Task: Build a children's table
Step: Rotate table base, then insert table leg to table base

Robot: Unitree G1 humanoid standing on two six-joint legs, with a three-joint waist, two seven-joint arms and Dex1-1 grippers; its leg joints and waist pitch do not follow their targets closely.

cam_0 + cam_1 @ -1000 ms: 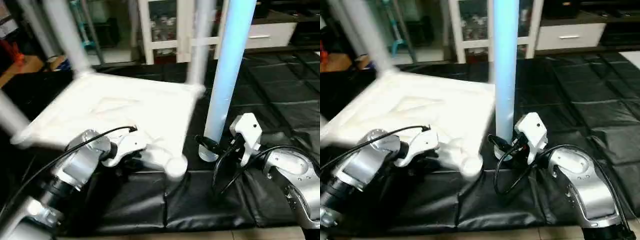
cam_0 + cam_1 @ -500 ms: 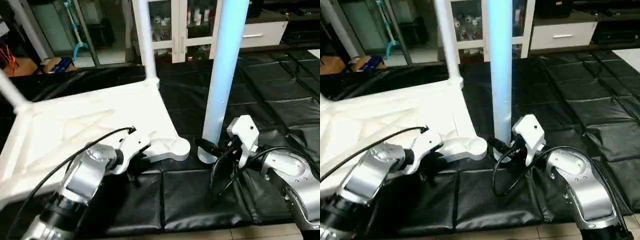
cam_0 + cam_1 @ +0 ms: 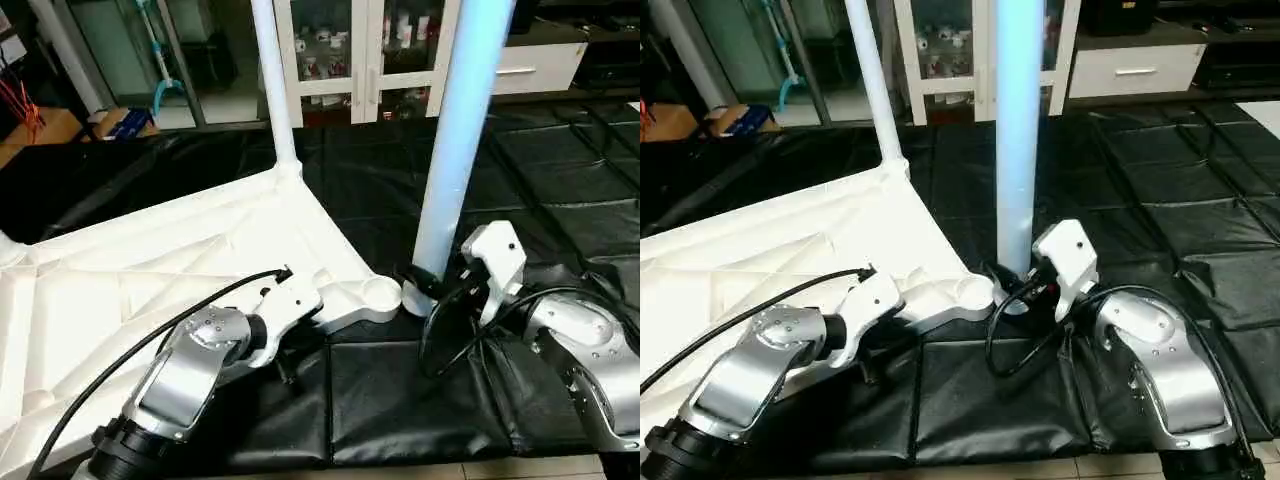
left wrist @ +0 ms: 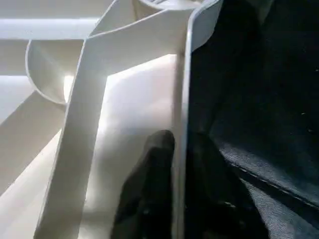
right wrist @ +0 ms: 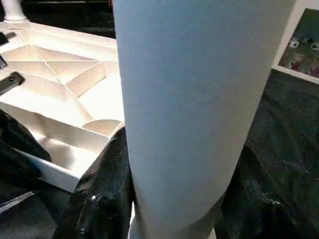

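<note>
The white tabletop (image 3: 150,270) lies upside down on the black mat, ribbed underside up. One white leg (image 3: 270,80) stands in its far corner socket. The near corner socket (image 3: 380,293) is empty. My left gripper (image 4: 179,164) is shut on the tabletop's rim beside that socket, one black finger (image 4: 149,194) on each side of the rim. My right gripper (image 3: 425,290) is shut on the lower end of a second leg (image 3: 455,150). That leg stands upright, with its foot on the mat just right of the empty socket. Black fingers (image 5: 102,189) clasp this leg on both sides.
A white glass-door cabinet (image 3: 365,50) and a white drawer unit (image 3: 540,65) stand behind the black padded mat (image 3: 560,170). A cardboard box (image 3: 125,120) sits at the back left. Cables loop from both silver forearms.
The tabletop has swung round in my left gripper's hold and settled flatter. Its empty corner socket now lies next to the foot of the upright leg. The leg stayed upright in my right gripper.
</note>
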